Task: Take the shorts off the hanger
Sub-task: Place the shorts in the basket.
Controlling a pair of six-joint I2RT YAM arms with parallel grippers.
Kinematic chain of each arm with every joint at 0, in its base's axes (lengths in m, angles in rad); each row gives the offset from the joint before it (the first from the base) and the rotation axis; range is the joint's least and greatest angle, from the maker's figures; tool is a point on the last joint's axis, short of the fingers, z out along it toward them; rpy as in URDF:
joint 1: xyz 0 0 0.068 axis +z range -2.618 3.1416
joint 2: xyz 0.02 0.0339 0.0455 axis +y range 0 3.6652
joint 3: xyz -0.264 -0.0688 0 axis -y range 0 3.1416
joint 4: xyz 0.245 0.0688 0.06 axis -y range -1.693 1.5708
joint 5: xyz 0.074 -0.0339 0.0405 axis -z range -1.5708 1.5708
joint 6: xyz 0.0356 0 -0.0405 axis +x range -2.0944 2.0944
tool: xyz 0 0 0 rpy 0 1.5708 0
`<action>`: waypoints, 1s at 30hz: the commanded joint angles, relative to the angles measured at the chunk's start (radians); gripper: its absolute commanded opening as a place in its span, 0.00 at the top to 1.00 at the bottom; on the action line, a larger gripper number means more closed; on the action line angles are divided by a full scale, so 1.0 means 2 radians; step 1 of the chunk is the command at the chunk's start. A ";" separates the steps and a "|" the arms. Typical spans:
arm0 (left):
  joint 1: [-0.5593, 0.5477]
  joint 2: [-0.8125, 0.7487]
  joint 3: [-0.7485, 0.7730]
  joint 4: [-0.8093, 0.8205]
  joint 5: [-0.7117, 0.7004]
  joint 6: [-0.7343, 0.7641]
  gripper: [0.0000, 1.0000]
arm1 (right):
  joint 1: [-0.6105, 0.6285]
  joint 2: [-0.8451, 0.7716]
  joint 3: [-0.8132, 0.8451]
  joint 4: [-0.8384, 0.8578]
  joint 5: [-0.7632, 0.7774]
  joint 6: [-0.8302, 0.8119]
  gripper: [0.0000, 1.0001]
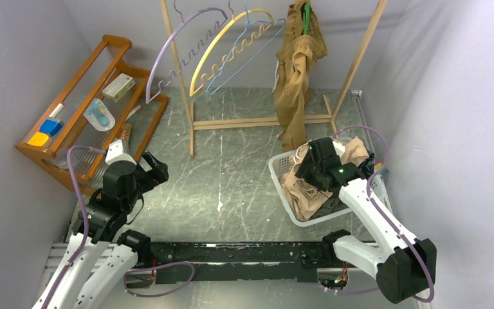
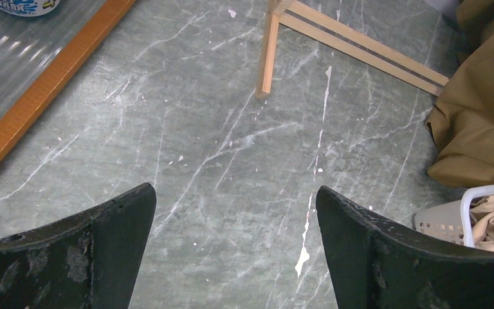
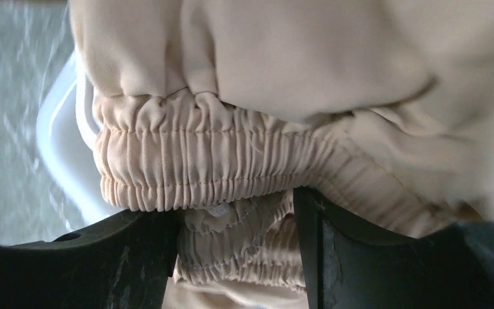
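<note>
Top external view:
- We see the tan-brown shorts (image 1: 298, 74) hanging from a green hanger (image 1: 306, 19) at the right end of the wooden rack (image 1: 257, 121), with the legs drooping down toward the table (image 1: 231, 180).
- Three empty hangers (image 1: 222, 38), lavender, yellow and blue, hang on the same rail, to the left of that garment.
- A white basket (image 1: 275, 168) sits on the table just below and in front of the hanging shorts. The light beige shorts (image 1: 303, 193) lie bunched inside it.
- Our right gripper (image 1: 312, 164) reaches down into the basket, right on top of the pale cloth.
- Our left gripper (image 1: 155, 170) is well apart from all of this, over bare table beside the orange shelf (image 1: 90, 84).

Left wrist view:
- We find the two dark fingers spread wide, with nothing between them but the marbled tabletop.
- The rack's foot, the brown cloth and a corner of the basket show along the top and right edges.

Right wrist view:
- We see the beige elastic waistband draped across both fingertips and over the basket rim.
- The jaws stand partly apart, and gathered beige cloth fills the gap between them.
- We cannot tell whether they are actually pinching that cloth or only resting against it.
</note>
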 commanded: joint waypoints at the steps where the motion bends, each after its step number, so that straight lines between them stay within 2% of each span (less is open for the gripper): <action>1: -0.001 0.000 -0.001 0.012 0.000 0.001 0.02 | 0.001 -0.023 -0.004 -0.030 0.210 0.103 0.36; 5: -0.001 0.003 -0.001 0.012 0.001 0.003 0.02 | 0.001 -0.056 -0.029 -0.036 0.282 0.136 0.36; 9: -0.001 0.007 -0.001 0.015 0.003 0.004 0.02 | 0.001 -0.056 -0.045 -0.031 0.283 0.125 0.31; 14: -0.001 0.013 0.001 0.012 0.004 0.005 0.02 | 0.001 -0.026 0.018 -0.101 0.304 0.128 0.27; 19: -0.001 0.008 -0.001 0.015 0.006 0.004 0.02 | 0.001 -0.060 0.100 -0.136 0.329 0.104 0.24; 24: -0.001 0.003 0.000 0.012 0.002 0.004 0.02 | 0.001 -0.099 0.142 -0.120 0.317 0.058 0.23; 28: -0.001 0.002 0.000 0.013 0.003 0.004 0.02 | 0.001 -0.105 0.164 -0.152 0.330 0.076 0.22; 29: -0.001 0.002 0.000 0.013 0.004 0.004 0.02 | 0.001 -0.108 0.171 -0.141 0.311 0.065 0.24; 30: -0.001 0.002 -0.001 0.013 0.005 0.005 0.02 | 0.001 -0.112 0.171 -0.113 0.258 0.039 0.26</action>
